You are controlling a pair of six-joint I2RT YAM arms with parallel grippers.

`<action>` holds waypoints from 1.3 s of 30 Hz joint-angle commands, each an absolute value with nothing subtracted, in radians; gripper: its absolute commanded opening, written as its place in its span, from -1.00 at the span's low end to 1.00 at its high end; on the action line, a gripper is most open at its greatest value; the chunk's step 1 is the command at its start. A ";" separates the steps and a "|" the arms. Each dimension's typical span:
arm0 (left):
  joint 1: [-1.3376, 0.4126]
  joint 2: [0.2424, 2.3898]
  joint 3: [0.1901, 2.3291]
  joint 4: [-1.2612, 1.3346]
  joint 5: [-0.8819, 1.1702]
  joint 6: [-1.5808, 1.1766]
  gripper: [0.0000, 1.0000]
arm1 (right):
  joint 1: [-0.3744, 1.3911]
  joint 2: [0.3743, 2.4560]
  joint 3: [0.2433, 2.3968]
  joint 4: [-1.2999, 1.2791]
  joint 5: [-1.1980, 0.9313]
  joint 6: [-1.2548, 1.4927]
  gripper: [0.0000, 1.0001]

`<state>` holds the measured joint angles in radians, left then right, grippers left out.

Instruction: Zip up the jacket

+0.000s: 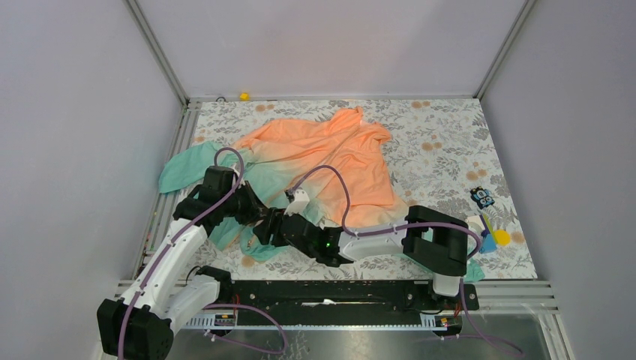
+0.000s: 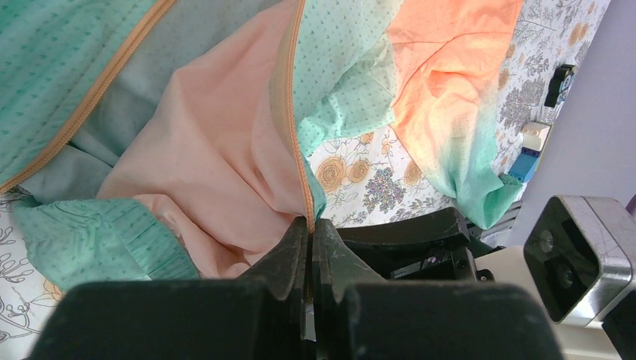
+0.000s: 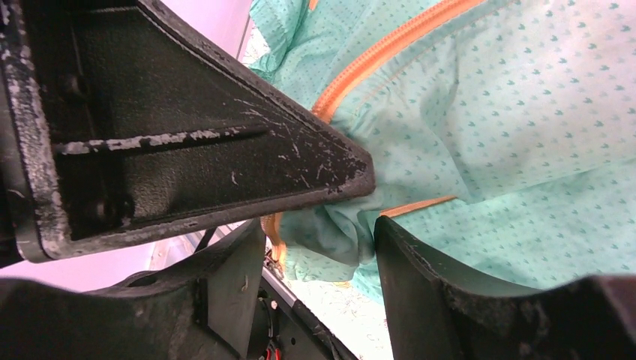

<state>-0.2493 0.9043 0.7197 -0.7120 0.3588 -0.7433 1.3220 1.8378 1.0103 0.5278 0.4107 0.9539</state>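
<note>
1. The jacket (image 1: 330,154) is seen lying crumpled on the floral worktop (image 1: 442,150). Its orange part is turned to the far edge and its teal hem to the arms.
2. One teal sleeve (image 1: 184,169) is laid out towards the worktop's left edge.
3. The left hand (image 2: 310,229) is pressed together, and the lower end of the orange zipper (image 2: 289,112) is pinched between its tips.
4. The right hand (image 3: 315,229) is spread, with a bunched fold of teal hem lying between its fingers (image 3: 420,285). Whether both fingers are touched by the cloth cannot be told.
5. In the top view, both hands are found close together at the near hem.
</note>
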 commanded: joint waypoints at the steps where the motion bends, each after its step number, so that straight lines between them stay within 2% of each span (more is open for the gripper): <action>1: -0.250 0.884 0.727 -0.672 0.351 -0.756 -1.00 | 1.328 1.859 1.060 0.552 0.446 0.941 0.24; 8: -0.250 0.895 0.734 -0.672 0.351 -0.755 -1.00 | 1.329 1.882 1.067 0.561 0.425 0.950 0.26; 11: -0.250 0.902 0.742 -0.671 0.354 -0.755 -1.00 | 1.328 1.885 1.057 0.583 0.422 0.951 0.18; 15: -0.250 0.906 0.750 -0.672 0.355 -0.749 -1.00 | 1.328 1.875 1.012 0.674 0.407 0.934 -0.24; 17: -0.250 0.909 0.753 -0.672 0.357 -0.742 -1.00 | 1.327 1.874 0.987 0.750 0.384 0.898 -0.38; 19: -0.250 0.913 0.758 -0.675 0.366 -0.735 -0.99 | 1.326 1.878 0.969 0.826 0.355 0.855 -0.70; 20: -0.250 0.913 0.763 -0.683 0.363 -0.728 -0.94 | 1.321 1.884 0.960 0.865 0.325 0.839 -0.82; 23: -0.250 0.911 0.799 -0.721 0.338 -0.699 -0.78 | 1.298 1.910 0.925 1.013 0.204 0.796 -1.00; 29: -0.250 0.941 0.925 -0.847 0.258 -0.624 0.02 | 1.264 1.938 0.816 1.312 0.060 0.678 -1.00; 31: -0.250 0.963 0.969 -0.898 0.221 -0.598 0.15 | 1.244 1.962 0.778 1.424 0.008 0.674 -1.00; 35: -0.250 0.984 0.978 -0.948 0.255 -0.576 0.15 | 1.204 2.012 0.747 1.522 -0.073 0.715 -0.99; 37: -0.250 0.974 0.935 -0.963 0.323 -0.582 0.06 | 1.188 2.021 0.745 1.530 -0.085 0.747 -0.82; 39: -0.250 0.934 0.876 -0.968 0.395 -0.611 -0.06 | 1.177 2.017 0.740 1.535 -0.081 0.770 -0.79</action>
